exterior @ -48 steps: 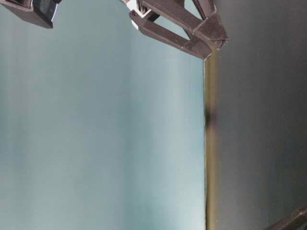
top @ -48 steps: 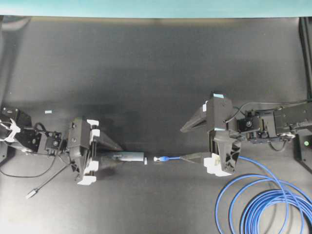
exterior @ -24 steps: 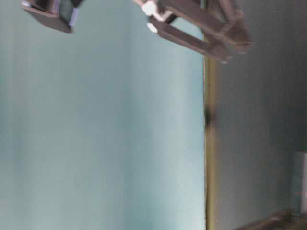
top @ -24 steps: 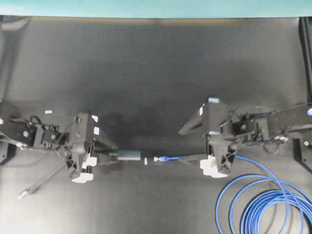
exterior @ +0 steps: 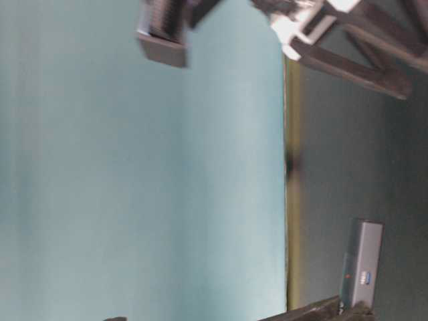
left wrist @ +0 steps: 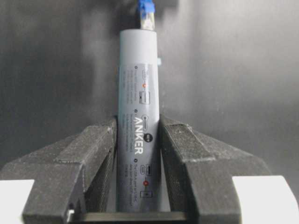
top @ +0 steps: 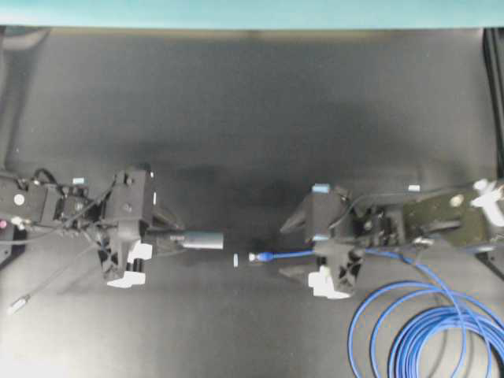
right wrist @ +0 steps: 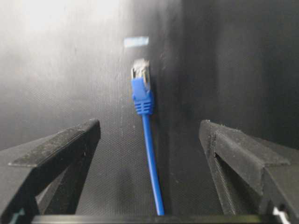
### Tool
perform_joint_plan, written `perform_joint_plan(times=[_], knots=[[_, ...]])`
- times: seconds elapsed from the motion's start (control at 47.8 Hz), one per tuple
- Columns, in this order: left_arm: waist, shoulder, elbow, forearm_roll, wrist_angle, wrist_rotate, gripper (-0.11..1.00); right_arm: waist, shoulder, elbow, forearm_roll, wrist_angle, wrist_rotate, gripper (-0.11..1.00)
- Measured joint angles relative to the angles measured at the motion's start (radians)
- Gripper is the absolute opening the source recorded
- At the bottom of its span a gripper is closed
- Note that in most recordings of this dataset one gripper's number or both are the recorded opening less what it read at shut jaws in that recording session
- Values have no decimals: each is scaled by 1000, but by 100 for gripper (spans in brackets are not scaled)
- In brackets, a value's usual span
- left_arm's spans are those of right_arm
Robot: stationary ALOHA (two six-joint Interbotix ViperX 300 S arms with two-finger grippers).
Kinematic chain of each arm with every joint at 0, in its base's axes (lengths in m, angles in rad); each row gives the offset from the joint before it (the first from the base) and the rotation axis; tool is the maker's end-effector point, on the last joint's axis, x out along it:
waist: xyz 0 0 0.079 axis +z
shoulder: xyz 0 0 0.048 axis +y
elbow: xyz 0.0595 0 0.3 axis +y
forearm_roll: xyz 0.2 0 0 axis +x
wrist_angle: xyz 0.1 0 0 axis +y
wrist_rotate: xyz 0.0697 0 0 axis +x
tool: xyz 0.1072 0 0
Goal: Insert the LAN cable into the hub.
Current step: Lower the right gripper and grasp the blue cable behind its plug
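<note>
LAN cable (right wrist: 148,154) lying between wide-spread right fingers (right wrist: 60,149), hub (left wrist: 138,116) clamped by left fingers (left wrist: 93,154)

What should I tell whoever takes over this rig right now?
Left gripper: jaws shut on the hub, held off the table.
Right gripper: jaws open, straddling the LAN cable, not gripping it.
The cable's plug lies on the table, apart from the hub's end; the coils sit by the right arm.
Done: hub picked up.
Left: grip the plug, align it, push it into the hub's port.
</note>
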Motion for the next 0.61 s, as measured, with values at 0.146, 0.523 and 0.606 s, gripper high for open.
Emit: perform_joint_plan(times=[0.146, 0.523, 0.606], knots=[[-3, -2, 0, -2, 5, -3, 28, 0, 40, -20, 2, -11, 0, 81], [-6, -2, 0, 0, 6, -3, 28, 0, 103, -63, 2, -29, 0, 76], [-6, -2, 0, -2, 6, -5, 28, 0, 106, -66, 0, -21, 0, 68]])
